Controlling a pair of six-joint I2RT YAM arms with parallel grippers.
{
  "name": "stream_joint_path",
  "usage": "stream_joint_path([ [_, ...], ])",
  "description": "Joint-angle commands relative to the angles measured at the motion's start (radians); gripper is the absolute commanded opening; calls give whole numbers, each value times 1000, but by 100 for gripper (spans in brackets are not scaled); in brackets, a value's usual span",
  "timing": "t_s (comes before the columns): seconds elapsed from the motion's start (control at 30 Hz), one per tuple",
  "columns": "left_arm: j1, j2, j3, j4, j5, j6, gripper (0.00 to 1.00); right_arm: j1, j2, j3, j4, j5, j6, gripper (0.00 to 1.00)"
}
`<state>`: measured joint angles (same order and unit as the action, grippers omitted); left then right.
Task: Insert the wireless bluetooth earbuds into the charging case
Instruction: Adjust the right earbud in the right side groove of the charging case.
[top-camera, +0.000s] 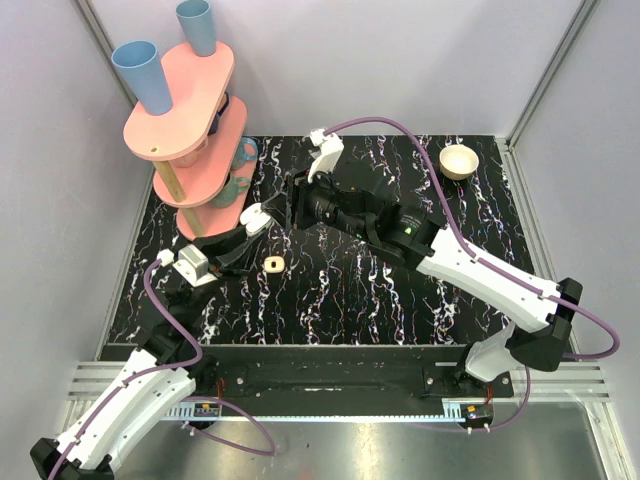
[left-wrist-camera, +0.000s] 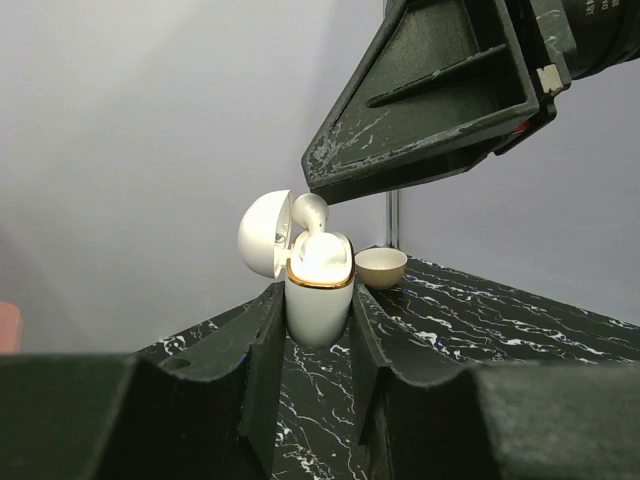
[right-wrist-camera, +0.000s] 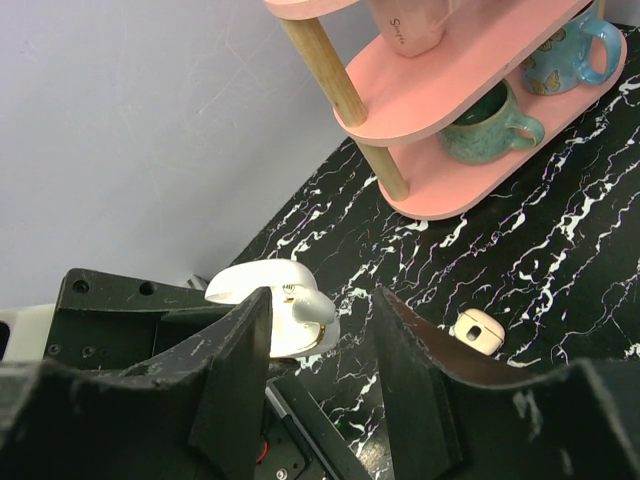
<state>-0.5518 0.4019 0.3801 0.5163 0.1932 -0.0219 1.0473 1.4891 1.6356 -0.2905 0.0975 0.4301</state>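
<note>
My left gripper (top-camera: 253, 224) is shut on the white charging case (left-wrist-camera: 319, 305), holding it upright with its lid (left-wrist-camera: 263, 234) swung open. One white earbud (left-wrist-camera: 310, 212) sticks up out of the case, partly seated; it also shows in the right wrist view (right-wrist-camera: 309, 305). A second white earbud (left-wrist-camera: 323, 257) seems to sit in the case above the gold rim. My right gripper (right-wrist-camera: 320, 350) is open and hovers right over the case (right-wrist-camera: 292, 335), with the jutting earbud beside its left finger. One right finger (left-wrist-camera: 430, 100) hangs above the case.
A cream rounded-square piece with a dark centre (top-camera: 273, 263) lies on the black marbled table (top-camera: 400, 300), also in the right wrist view (right-wrist-camera: 478, 331). A small beige bowl (top-camera: 459, 160) stands far right. A pink tiered rack (top-camera: 190, 120) with cups stands far left.
</note>
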Motion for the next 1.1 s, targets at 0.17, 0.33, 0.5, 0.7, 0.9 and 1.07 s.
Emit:
stream_joint_path([
  [0.17, -2, 8, 43, 33, -18, 16, 0, 10, 25, 79, -38, 16, -17, 49],
  [0.33, 0, 8, 43, 36, -20, 14, 0, 11, 30, 93, -59, 5, -21, 49],
  [0.5, 0, 11, 43, 37, -17, 13, 0, 14, 36, 101, -62, 4, -22, 44],
  [0.7, 0, 11, 43, 37, -15, 13, 0, 13, 42, 109, -70, -2, -22, 44],
  [0.9, 0, 9, 43, 36, -17, 14, 0, 13, 43, 115, -94, 7, -14, 48],
  [1.07, -2, 14, 43, 39, -15, 13, 0, 13, 49, 121, -101, 4, -11, 46],
])
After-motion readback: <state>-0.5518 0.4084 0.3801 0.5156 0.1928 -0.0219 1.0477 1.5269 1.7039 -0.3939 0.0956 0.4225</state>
